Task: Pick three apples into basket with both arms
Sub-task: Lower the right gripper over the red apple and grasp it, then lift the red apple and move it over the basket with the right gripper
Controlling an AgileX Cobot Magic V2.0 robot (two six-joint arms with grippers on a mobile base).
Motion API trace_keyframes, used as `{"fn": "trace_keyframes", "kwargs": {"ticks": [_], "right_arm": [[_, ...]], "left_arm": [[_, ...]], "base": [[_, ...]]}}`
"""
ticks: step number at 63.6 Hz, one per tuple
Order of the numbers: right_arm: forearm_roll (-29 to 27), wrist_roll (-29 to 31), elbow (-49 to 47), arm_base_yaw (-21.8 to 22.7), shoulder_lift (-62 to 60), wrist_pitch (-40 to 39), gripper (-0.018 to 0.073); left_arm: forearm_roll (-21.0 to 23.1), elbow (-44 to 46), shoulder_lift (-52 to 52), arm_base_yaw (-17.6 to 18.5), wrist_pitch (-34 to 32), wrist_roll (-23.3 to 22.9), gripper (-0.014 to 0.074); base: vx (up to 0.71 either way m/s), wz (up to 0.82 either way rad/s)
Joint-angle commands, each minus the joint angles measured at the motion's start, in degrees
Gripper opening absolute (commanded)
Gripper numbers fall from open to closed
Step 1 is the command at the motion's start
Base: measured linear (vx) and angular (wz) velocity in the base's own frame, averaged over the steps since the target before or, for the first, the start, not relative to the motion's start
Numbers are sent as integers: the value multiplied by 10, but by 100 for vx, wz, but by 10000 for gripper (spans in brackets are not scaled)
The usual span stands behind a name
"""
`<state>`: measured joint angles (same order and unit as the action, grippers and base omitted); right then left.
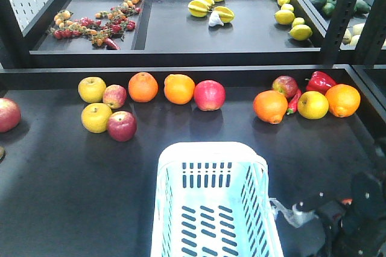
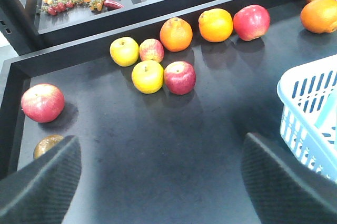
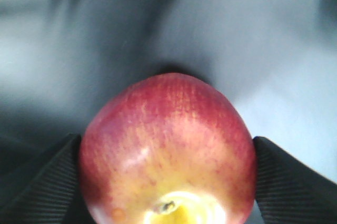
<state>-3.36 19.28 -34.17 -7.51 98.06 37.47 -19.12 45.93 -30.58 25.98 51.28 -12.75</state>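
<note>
In the right wrist view a red apple [image 3: 168,150] with a yellow patch round its stem fills the space between the black fingers [image 3: 45,187] of my right gripper [image 3: 168,182], which is shut on it; the background is blurred. The right arm [image 1: 356,209] shows at the front right, beside the basket [image 1: 211,160]. The pale blue-white basket stands front centre and looks empty. My left gripper [image 2: 163,182] hangs open over bare dark table left of the basket [image 2: 310,113]. Several red apples lie on the table, among them one [image 1: 209,95] at the back centre and one [image 1: 122,125] on the left.
Yellow apples [image 1: 96,117], oranges [image 1: 179,88] and a red pepper [image 1: 321,81] lie mixed with the apples along the back. A raised black rim [image 1: 181,71] borders the table behind them. The upper shelf holds starfruit [image 1: 208,5], lemons [image 1: 284,15] and small tomatoes [image 1: 96,25].
</note>
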Motion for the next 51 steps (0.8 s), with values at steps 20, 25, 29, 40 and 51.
{"fn": "trace_keyframes", "kwargs": {"ticks": [20,25,29,40,51], "right_arm": [[77,-100,-23,1,-245,64,263],[54,-101,-23,0,-304,73,263],[16,-100,-23,0,-346,74,263],[-143,-33,-23,0,-433,79,263],[-298,155,-23,0,-458,109,263]], "left_arm": [[-9,13,-4,0,-37,-6,585],[-9,13,-4,0,-37,-6,585],[-9,13,-4,0,-37,-6,585],[-9,13,-4,0,-37,-6,585],[-9,13,-4,0,-37,-6,585]], "base": [[0,0],[0,0],[0,0],[0,0],[0,0]]}}
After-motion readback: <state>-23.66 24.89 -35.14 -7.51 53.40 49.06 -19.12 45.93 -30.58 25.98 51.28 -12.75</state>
